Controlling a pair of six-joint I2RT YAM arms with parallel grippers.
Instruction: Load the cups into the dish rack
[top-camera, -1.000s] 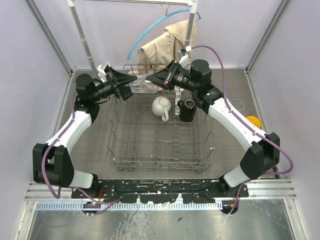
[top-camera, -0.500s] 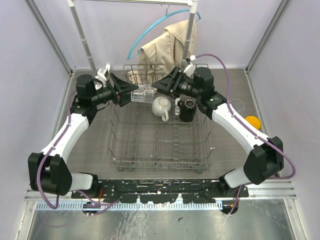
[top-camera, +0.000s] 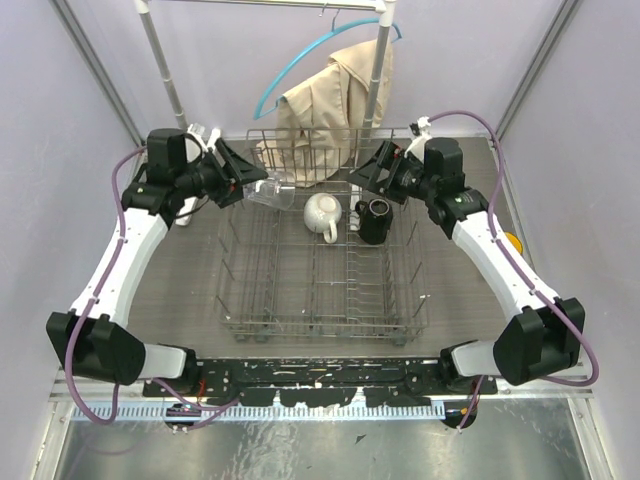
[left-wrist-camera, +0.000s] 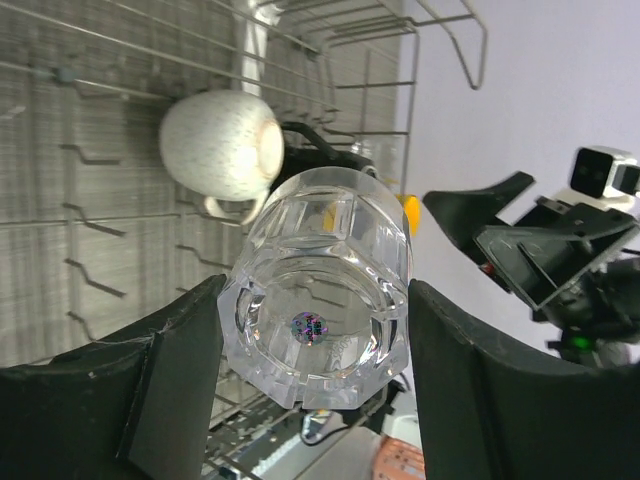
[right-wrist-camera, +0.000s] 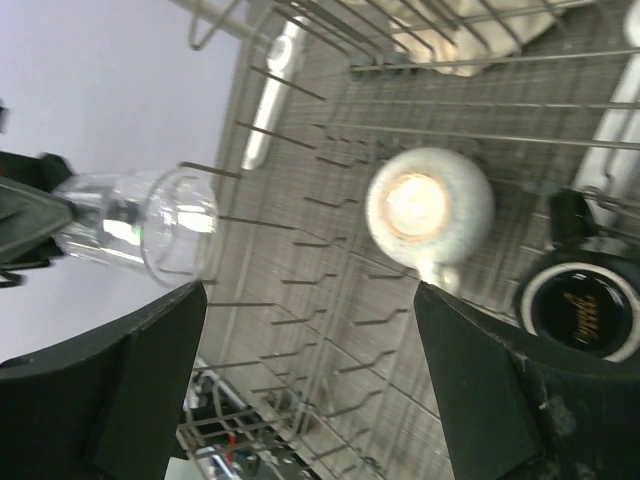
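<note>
Grey tabletop (top-camera: 185, 290) carries the rack (top-camera: 320, 322). Over the rack's far-left corner my left gripper (top-camera: 243, 178) is clamped on a tumbler (top-camera: 268, 192) held sideways above the wires. Inside the rack's far half sit the white mug (top-camera: 322, 213) and, just to its right, the black mug (top-camera: 375, 220). Over the rack's far-right corner my right gripper (top-camera: 383, 178) hangs with jaws wide, holding nothing. A yellow mug (top-camera: 512, 241) sits on the table right of the rack.

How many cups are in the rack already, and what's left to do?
Done: the round white mug and the black mug sit inside the grey wire dish rack. In hand: the left gripper is shut on a clear glass tumbler at the rack's far left corner; the right gripper is open and empty. Left: a yellow mug, mostly hidden behind the right arm, is outside the rack.
</note>
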